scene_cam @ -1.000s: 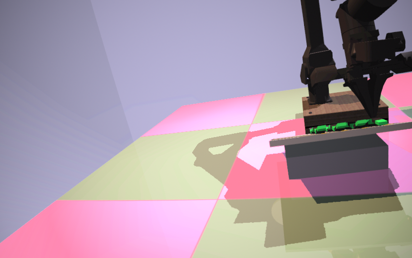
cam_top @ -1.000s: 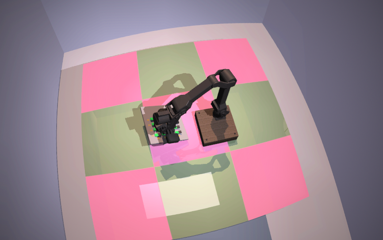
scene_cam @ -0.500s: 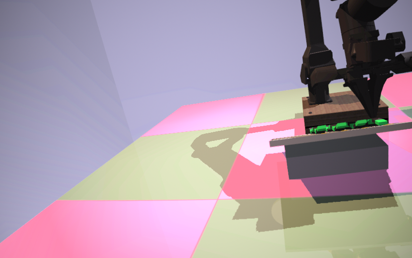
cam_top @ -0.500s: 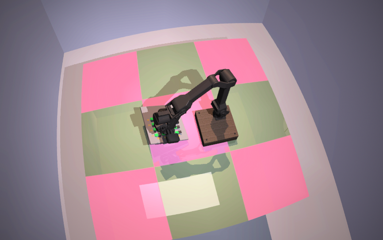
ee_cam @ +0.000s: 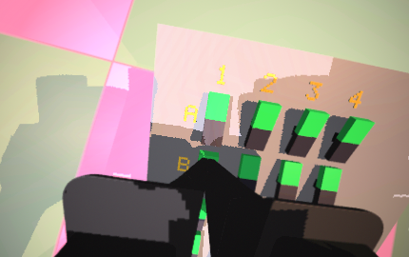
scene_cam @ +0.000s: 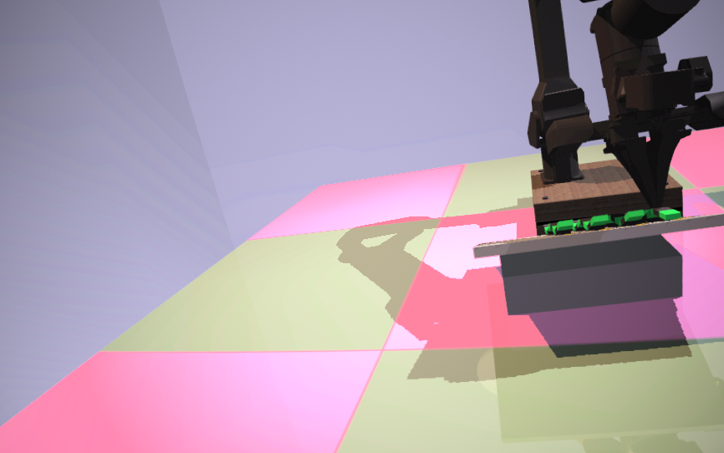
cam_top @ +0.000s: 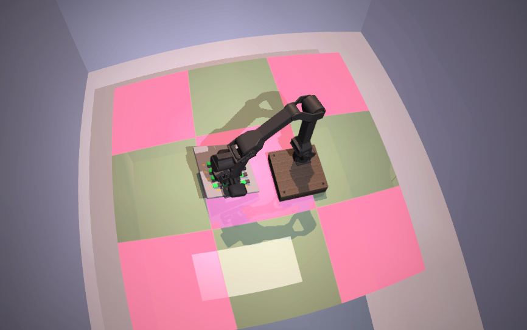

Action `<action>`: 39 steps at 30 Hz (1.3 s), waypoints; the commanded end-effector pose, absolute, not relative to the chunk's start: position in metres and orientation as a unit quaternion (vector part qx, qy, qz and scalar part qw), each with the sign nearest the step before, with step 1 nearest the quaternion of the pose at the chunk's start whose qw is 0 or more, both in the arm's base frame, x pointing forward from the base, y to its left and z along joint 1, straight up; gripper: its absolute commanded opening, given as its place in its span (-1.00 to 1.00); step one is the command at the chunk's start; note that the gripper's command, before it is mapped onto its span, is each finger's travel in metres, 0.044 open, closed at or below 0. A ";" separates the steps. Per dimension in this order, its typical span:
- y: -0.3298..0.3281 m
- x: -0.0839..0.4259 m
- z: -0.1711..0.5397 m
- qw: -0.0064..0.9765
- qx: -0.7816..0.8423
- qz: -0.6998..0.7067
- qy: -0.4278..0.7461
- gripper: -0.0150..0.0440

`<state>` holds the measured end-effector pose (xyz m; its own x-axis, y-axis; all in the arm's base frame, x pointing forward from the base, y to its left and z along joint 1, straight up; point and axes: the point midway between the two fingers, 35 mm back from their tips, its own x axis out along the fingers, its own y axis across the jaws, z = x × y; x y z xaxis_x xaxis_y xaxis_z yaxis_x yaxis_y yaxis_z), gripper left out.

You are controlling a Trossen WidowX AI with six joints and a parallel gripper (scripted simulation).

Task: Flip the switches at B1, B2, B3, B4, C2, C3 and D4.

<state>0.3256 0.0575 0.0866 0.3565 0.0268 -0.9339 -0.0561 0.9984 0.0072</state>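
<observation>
While shut, the pincer overlaps B1 in wrist view.

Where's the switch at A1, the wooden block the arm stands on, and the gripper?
Switch A1 (ee_cam: 218, 107): wrist view, on its green end.
Wooden block (cam_top: 282, 171) (scene_cam: 587, 195): top and exterior views, on its bare top.
Gripper (scene_cam: 656, 206): exterior view, between its fingertips.
</observation>
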 end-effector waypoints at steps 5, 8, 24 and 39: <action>0.057 0.326 0.084 0.823 -0.014 0.024 0.568 -0.49; 0.057 0.326 0.084 0.823 -0.014 0.024 0.568 -0.49; 0.057 0.327 0.082 0.823 -0.014 0.024 0.568 -0.49; 0.057 0.328 0.080 0.823 -0.014 0.024 0.568 -0.49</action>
